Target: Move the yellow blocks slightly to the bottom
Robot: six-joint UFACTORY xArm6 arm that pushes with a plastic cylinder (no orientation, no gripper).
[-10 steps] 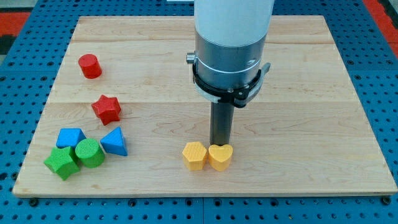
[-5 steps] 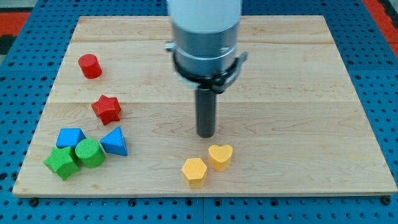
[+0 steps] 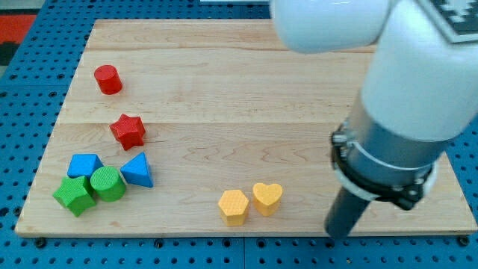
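A yellow hexagon block (image 3: 234, 206) and a yellow heart block (image 3: 267, 198) lie side by side near the bottom edge of the wooden board (image 3: 239, 90), at its middle. My tip (image 3: 337, 233) is at the bottom edge of the board, to the right of the yellow heart and slightly below it, apart from both yellow blocks. The arm's large body fills the view's right side and hides that part of the board.
At the view's left are a red cylinder (image 3: 107, 78), a red star (image 3: 128, 131), a blue block (image 3: 84, 165), a blue triangle block (image 3: 137, 169), a green cylinder (image 3: 108, 183) and a green block (image 3: 74, 194), the blue and green ones clustered at the bottom left.
My tip has swung from above the yellow blocks to their right, down at the board's bottom edge. The yellow hexagon slid a little lower; the heart shifted slightly.
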